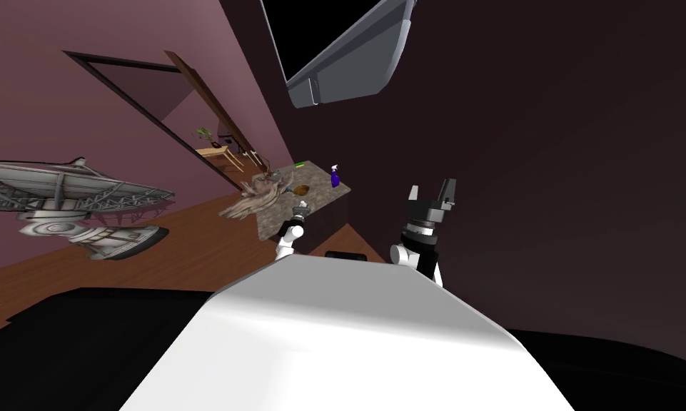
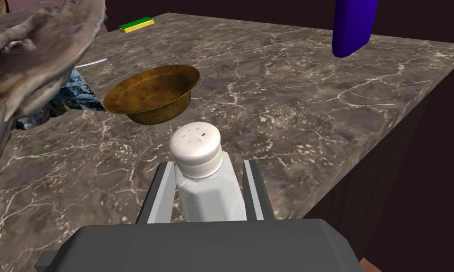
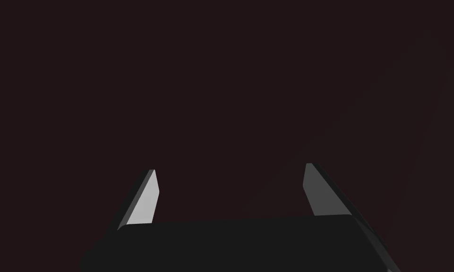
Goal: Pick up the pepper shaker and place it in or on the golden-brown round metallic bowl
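One golden-brown bowl (image 2: 150, 94) is sitting open side up on the marbled counter (image 2: 292, 104), just beyond the shaker, so you are looking at a short carry. Your left gripper (image 2: 209, 165) is pinching the single white pepper shaker (image 2: 196, 144) by its body, cap upward for a clean drop. It is probably hanging clear of the counter, though its base is hidden. One blue spray bottle (image 2: 353, 23) is standing farther off. Your right gripper (image 3: 230, 168) is idling with its fingers spread.

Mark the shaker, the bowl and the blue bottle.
shaker (image 2: 195, 144): left wrist view, on its white cap.
bowl (image 2: 160, 111): left wrist view, on its outer wall.
bottle (image 2: 353, 26): left wrist view, on its blue body.
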Controlling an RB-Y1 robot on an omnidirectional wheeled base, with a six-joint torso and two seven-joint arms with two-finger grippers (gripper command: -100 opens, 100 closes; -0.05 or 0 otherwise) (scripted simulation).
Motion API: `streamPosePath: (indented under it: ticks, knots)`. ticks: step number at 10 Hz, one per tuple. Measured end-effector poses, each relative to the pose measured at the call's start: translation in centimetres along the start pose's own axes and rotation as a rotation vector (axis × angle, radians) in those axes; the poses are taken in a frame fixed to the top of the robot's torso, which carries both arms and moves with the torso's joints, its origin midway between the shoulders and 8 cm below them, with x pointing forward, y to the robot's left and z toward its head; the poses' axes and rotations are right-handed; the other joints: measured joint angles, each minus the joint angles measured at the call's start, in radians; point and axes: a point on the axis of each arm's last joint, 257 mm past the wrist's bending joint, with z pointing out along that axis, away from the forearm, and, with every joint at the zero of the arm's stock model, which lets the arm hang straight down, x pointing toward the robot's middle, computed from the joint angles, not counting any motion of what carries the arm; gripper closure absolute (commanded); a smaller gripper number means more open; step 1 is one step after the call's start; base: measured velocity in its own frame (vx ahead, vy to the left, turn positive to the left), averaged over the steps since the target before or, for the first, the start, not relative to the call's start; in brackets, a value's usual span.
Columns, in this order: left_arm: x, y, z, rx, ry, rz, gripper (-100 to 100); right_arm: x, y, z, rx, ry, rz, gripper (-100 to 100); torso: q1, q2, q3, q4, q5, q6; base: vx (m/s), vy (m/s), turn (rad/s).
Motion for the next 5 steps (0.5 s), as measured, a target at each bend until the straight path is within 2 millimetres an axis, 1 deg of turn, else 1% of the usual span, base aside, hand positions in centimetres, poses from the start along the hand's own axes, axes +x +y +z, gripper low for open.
streamPosePath:
  ticks: [1,3,4,5]
  knots:
    - [0.4,-1.1,-0.2,0.006,0.001,-0.001,100,0.0,0.0,0.0,0.0,0.0,0.0,0,0.001,0.0,0.0,0.0,0.0,0.0,-0.172,0.001,-0.172]
    - [1.2,-2.8,-0.1,0.016,0.003,-0.007,100,0.0,0.0,0.0,0.0,0.0,0.0,0,0.002,-0.001,-0.001,-0.001,0.001,0.0,-0.183,-0.026,-0.146]
    - [1.7,-3.6,-0.1,0.023,0.004,-0.012,100,0.0,0.0,0.0,0.0,0.0,0.0,0,0.002,-0.002,-0.001,0.0,0.001,0.0,-0.135,0.007,-0.16]
    - [2.0,-4.3,0.0,0.029,0.003,-0.018,100,0.0,0.0,0.0,0.0,0.0,0.0,0,0.004,-0.004,-0.002,-0.001,0.001,0.0,-0.065,0.024,-0.095]
